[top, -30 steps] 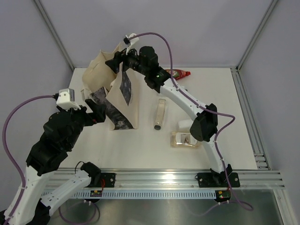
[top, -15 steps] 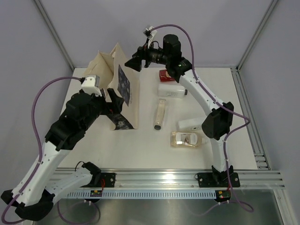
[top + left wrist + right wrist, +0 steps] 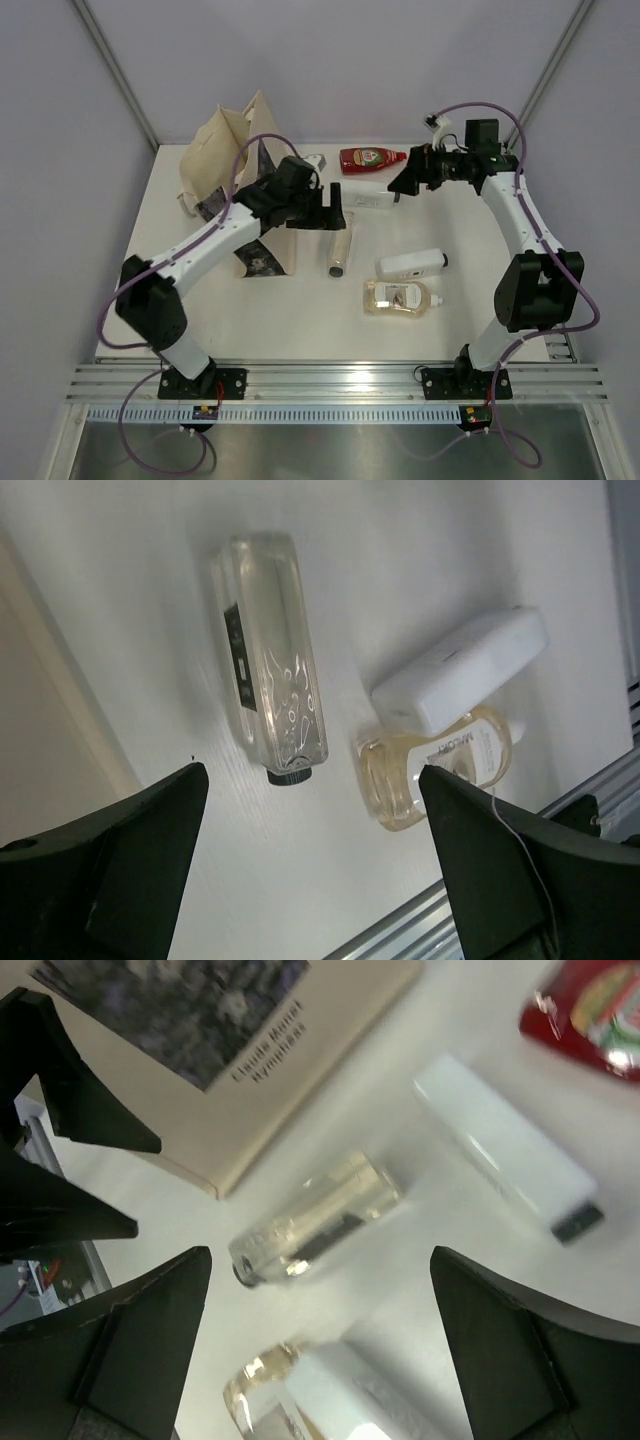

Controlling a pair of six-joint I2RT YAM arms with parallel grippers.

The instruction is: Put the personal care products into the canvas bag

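Both tools hang released and empty. Left tool (image 3: pixel 312 780) hovers, jaws spread wide, over the slim clear bottle (image 3: pixel 268 655). That bottle lies on its side on the worktop (image 3: pixel 470 330), just beside the foot of the canvas bag (image 3: pixel 232 165), cap toward the near edge. Right tool (image 3: pixel 320 1260), likewise spread w/ nothing between its fingers, is up at the far right, its camera looking down on the same bottle.

Other products out on the worktop:
- red bottle (image 3: pixel 372 158) at the far edge
- white bottle w/ grey cap (image 3: pixel 366 200) just nearer than it
- plain white bottle (image 3: pixel 411 263) right by the clear amber bottle (image 3: pixel 398 297), maybe touching, toward the front

Handling, as I judge it: the slim one is stiff plastic, smooth, prob. slick, light, w/ liquid inside that'll slosh (bubbles show in the left wrist view). It looks flat-sided, so it shouldn't roll. Best grip is across the narrow width at mid-body, approx at the label strip, not at the cap end. The bag is soft cloth and its mouth can't be made out here, so a sagging rim may need care at the drop.
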